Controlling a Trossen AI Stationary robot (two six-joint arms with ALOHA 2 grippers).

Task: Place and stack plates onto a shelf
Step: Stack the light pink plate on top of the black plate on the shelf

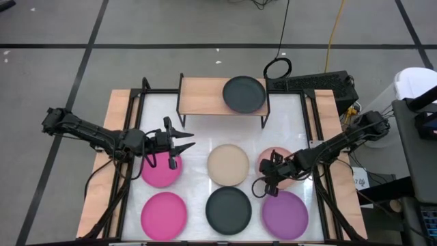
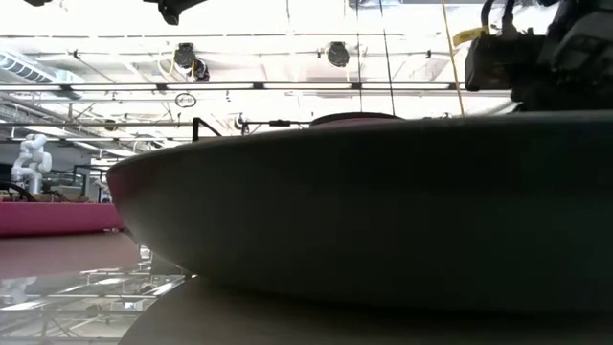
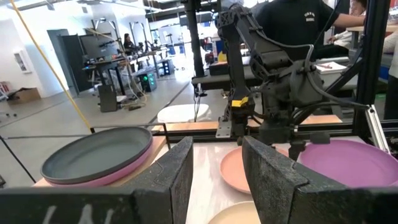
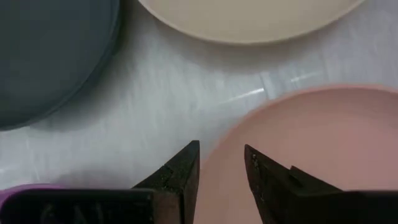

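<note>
A white bench [image 1: 194,130] on a grey floor carries everything, with a lab of racks and monitors beyond it; the shelf [image 1: 201,96] stands at the far edge, and on its right half lies a black plate [image 1: 244,94] that, in the left wrist view, sits on a magenta one [image 3: 109,176]; so two are already stacked. On the bench I count six more: a magenta plate [image 1: 158,174] at left, another magenta [image 1: 164,214] nearer, beige [image 1: 228,164] in the middle, black [image 1: 229,210] near it, salmon pink [image 1: 281,158] at right, and purple [image 1: 285,214] at near right; that makes eight in all, though only one purple shows from above, and the count by colour differs accordingly.

The plates look rigid, thin and light, matte rather than slick, unlikely to bend; lying flat, they offer only the raised rim, so a pinch across the rim's edge seems the way in.

The right pincer [image 4: 221,163] hangs low over the near-left rim of the salmon plate, fingers slightly apart and holding nothing; the left pincer [image 1: 184,140] hovers above the far magenta plate, fingers spread, empty.
</note>
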